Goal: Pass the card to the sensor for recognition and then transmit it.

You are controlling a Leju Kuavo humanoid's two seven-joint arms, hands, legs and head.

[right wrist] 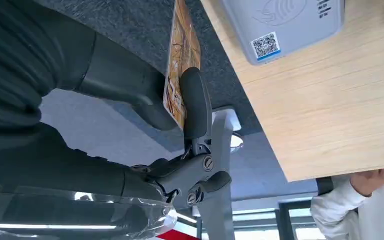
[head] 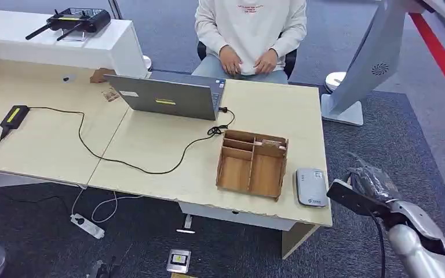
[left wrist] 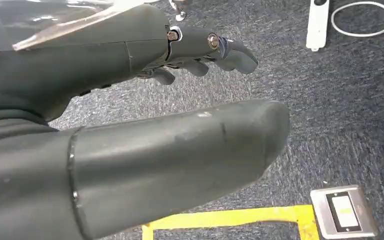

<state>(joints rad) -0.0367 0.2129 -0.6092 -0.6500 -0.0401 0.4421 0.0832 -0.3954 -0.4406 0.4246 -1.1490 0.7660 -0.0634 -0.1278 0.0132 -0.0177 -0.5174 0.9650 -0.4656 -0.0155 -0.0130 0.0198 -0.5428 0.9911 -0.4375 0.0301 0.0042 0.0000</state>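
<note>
Right now right hand (right wrist: 180, 125) pinches card (right wrist: 181, 65) upright, just off table (right wrist: 320, 115) edge nr sensor (right wrist: 285, 25); left hand (left wrist: 170, 100) loosely open, holding nothing

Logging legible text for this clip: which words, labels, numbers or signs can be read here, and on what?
None can be read with certainty.
Card reader: QR code sticker and dark print at its edge, too small to read.
Person's sweatshirt: red lettering, blurred.
Laptop: yellow and white stickers, unreadable.
Card held by the right hand: a picture, no legible words.
</note>
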